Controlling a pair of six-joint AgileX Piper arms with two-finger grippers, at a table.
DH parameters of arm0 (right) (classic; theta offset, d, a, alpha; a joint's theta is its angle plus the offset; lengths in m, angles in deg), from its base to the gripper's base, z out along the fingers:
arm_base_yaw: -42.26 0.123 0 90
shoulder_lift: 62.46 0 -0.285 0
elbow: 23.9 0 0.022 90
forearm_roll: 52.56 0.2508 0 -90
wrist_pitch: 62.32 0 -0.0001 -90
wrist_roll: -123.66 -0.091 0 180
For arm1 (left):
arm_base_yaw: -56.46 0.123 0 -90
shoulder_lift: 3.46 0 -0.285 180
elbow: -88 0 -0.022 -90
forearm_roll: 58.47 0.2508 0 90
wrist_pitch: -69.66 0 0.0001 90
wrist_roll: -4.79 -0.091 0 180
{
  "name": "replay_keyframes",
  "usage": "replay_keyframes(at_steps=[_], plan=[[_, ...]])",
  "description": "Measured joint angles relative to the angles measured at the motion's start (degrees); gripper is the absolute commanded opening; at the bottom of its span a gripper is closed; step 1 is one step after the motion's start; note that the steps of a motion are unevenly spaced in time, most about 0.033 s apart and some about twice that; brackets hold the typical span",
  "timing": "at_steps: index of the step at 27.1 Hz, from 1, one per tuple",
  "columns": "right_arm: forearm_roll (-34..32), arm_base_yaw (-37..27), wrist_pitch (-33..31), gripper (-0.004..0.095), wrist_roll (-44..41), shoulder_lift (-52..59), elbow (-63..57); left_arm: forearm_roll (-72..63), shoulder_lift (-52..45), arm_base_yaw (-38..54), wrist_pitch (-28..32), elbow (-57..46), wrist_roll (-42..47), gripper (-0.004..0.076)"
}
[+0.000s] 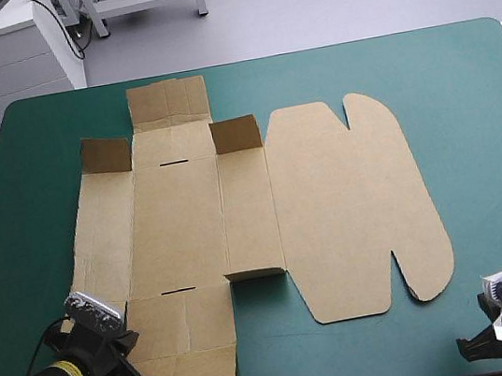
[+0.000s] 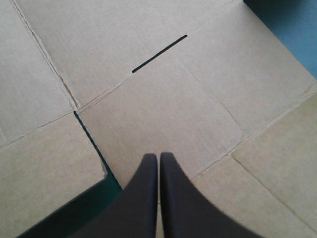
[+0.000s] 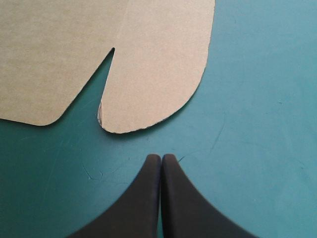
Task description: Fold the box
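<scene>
Only the high view shows the box (image 1: 331, 214) with two flaps (image 1: 236, 135) raised. Left hand (image 2: 158, 157), fingers (image 2: 143, 198) together, hangs over it; right hand (image 3: 161, 157) likewise over bare desk (image 3: 257, 99).

Brown box (image 1: 248, 231) mostly flat, mid-table

The teal-green cover (image 1: 477, 116); beyond, a white cabinet (image 1: 14, 58), perhaps drawers.
</scene>
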Motion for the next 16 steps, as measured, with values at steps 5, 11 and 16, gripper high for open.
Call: replay_keyframes(at_steps=[5,11,16], plan=[[0.0,0.0,0.0,-0.0014,0.0,0.0,0.0,0.1,0.0,0.0,0.0,0.0,-0.2,-0.0008],[0.0,0.0,0.0,-0.0014,0.0,0.0,0.0,0.5,0.0,0.0,-0.1,1.3,-0.2,-0.0008],[0.0,0.0,0.0,-0.0014,0.0,0.0,0.0,1.4,2.2,0.0,-0.8,8.6,2.6,-0.0008]])
